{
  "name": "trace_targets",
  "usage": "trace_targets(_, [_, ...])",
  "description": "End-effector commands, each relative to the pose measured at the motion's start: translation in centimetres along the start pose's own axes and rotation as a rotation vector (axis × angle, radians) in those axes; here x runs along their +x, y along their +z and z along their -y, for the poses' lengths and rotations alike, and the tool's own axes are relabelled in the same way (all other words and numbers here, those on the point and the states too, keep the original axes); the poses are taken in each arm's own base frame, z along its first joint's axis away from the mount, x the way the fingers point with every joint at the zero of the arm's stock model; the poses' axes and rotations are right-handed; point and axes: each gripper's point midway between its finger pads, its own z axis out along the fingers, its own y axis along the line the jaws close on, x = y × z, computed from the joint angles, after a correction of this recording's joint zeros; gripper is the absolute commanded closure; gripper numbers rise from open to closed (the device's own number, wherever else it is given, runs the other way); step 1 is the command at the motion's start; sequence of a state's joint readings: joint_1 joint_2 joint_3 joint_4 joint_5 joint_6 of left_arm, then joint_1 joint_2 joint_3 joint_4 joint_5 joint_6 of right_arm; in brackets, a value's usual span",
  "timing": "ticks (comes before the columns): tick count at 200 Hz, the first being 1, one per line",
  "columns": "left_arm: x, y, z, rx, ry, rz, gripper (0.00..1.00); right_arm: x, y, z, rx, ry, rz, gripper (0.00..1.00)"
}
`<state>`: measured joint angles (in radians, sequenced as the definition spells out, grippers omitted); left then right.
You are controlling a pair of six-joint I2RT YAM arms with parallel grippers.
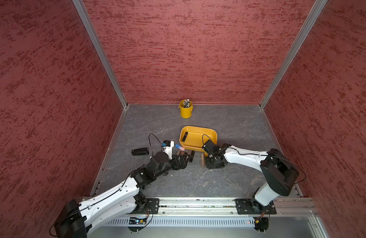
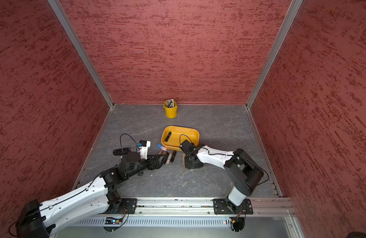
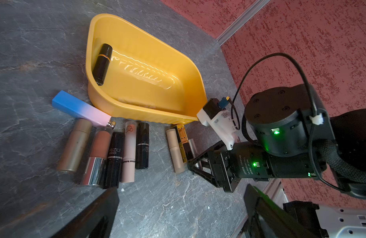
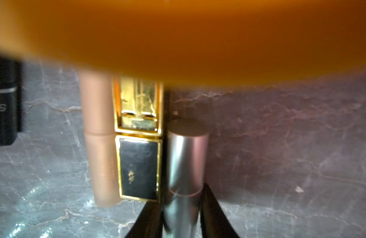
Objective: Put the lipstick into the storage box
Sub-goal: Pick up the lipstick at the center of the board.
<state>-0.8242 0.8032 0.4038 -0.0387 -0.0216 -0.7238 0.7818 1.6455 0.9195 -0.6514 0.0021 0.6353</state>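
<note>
Snugly, right end effector point(image 4: 181, 193) grips silver lipstick point(image 4: 187, 156) just beside gold-black tube point(image 4: 138, 164); left end effector point(image 3: 181, 191) spread.

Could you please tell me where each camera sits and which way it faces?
Top views: high above the base rail, looking down and forward; left arm, right arm, table, storage box, yellow bucket.
Left wrist: low over the table, facing the lipstick row and storage box; its own spread fingers and the right arm show.
Right wrist: close above the table, facing the storage box's wall; its fingers clamp the silver lipstick.
Shared: both wrist views show the silver lipstick beside the black-and-gold lipstick.
</note>
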Motion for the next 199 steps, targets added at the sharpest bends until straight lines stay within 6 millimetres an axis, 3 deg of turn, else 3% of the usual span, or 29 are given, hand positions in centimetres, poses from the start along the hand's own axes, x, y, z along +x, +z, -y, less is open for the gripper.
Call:
trace_targets(1, [0.4,0.0,-0.5,-0.015,0.016,-0.005,0.0,0.0,-0.1,0.4,0.008,-0.004,0.029,0.72])
trace_targets(118, [0.1,0.1,-0.4,-0.014,-0.021,-0.004,0.0,0.6,-3.2,1.9,0.001,-0.009,0.076,0.75])
trace_targets(199, [-0.1,0.0,0.1,0.02,-0.032,0.004,0.0,-0.5,-8.1,-0.4,-0.218,0.008,0.183,0.75])
